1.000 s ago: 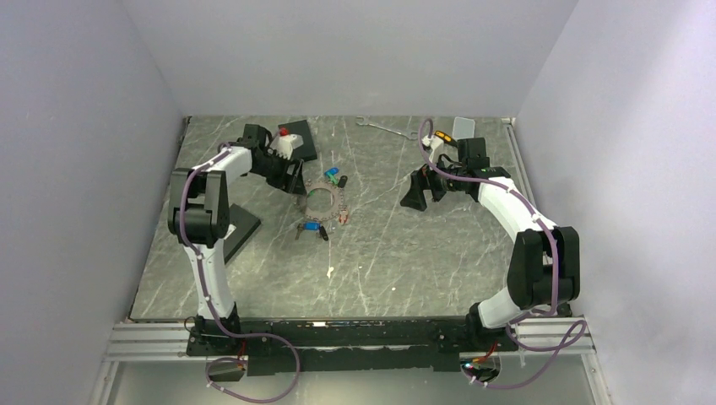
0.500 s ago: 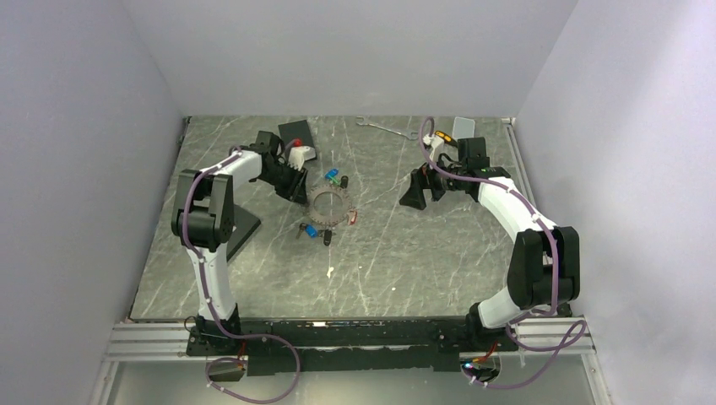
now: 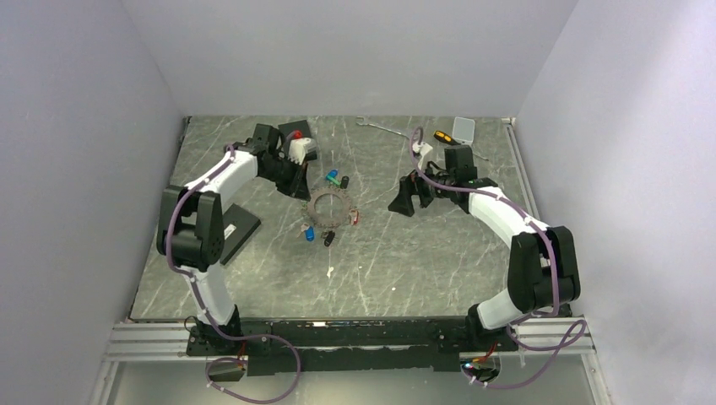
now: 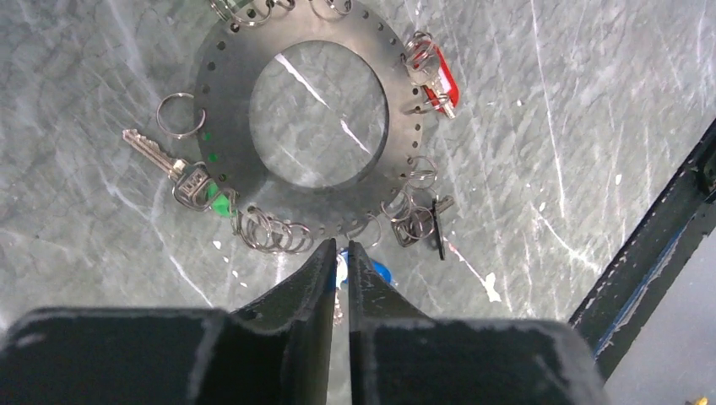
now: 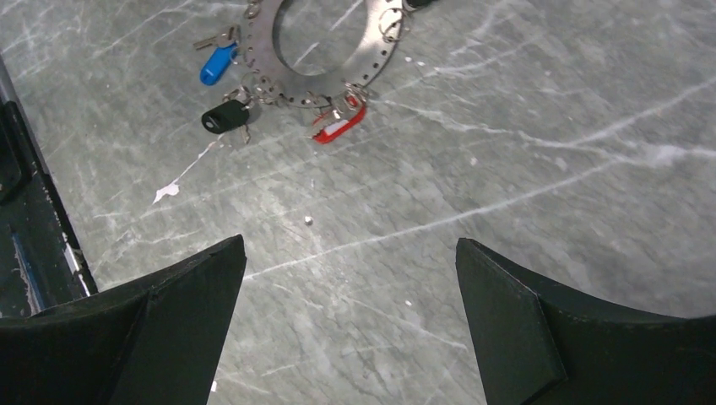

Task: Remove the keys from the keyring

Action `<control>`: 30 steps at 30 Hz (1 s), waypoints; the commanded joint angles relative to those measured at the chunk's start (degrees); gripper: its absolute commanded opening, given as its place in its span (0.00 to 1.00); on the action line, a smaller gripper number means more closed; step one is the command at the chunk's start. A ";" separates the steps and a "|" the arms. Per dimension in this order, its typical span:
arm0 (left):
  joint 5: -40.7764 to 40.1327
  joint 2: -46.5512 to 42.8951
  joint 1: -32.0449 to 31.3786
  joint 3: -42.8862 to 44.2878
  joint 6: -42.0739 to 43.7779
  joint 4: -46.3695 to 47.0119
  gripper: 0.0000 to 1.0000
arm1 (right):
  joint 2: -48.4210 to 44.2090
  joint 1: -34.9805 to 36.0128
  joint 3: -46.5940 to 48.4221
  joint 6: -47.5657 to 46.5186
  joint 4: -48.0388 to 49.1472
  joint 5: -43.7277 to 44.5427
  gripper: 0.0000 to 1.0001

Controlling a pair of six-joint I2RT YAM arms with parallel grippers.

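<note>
Keyring [image 4: 228,110] lay flat on marble table [image 3: 253,278], keys [image 4: 152,152] clipped round rim. Left gripper [image 4: 339,249] pinched together at ring's edge, blue tag [image 4: 380,272] under tips; hold unclear. Right gripper [image 5: 350,245] spread wide, hovering well apart.

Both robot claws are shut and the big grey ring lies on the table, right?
No: the right gripper is wide open, as the right wrist view shows. The left gripper is shut; the large grey metal ring lies on the marbled table.
</note>
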 commanded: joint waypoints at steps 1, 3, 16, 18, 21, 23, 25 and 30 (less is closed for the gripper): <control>-5.13 -5.00 -0.29 -2.84 -3.16 3.22 0.28 | -2.27 2.45 0.12 0.05 4.03 1.69 1.00; -9.53 -5.00 -0.29 -3.62 -2.89 5.33 0.39 | -2.36 2.59 0.24 0.06 3.96 1.58 1.00; -13.25 5.38 -0.96 0.14 -2.78 7.50 0.43 | -2.78 2.62 0.27 -0.89 3.28 1.43 1.00; -13.42 6.25 -1.21 0.11 -2.68 7.71 0.41 | -2.85 2.62 0.16 -0.89 3.52 1.61 1.00; -12.59 6.92 -1.85 0.03 -2.57 7.60 0.37 | -3.03 2.62 -0.38 -0.82 4.23 1.75 1.00; -12.07 6.78 -2.44 -0.49 -2.59 7.75 0.33 | -3.15 2.62 -0.91 -0.74 4.93 1.63 1.00; -12.13 6.69 -3.25 -1.10 -2.44 7.63 0.29 | -3.36 2.90 -1.47 -1.29 5.68 1.43 1.00; -9.36 6.18 -3.89 -1.02 -2.73 5.33 0.02 | -4.16 7.14 -2.44 -5.86 6.89 7.24 1.00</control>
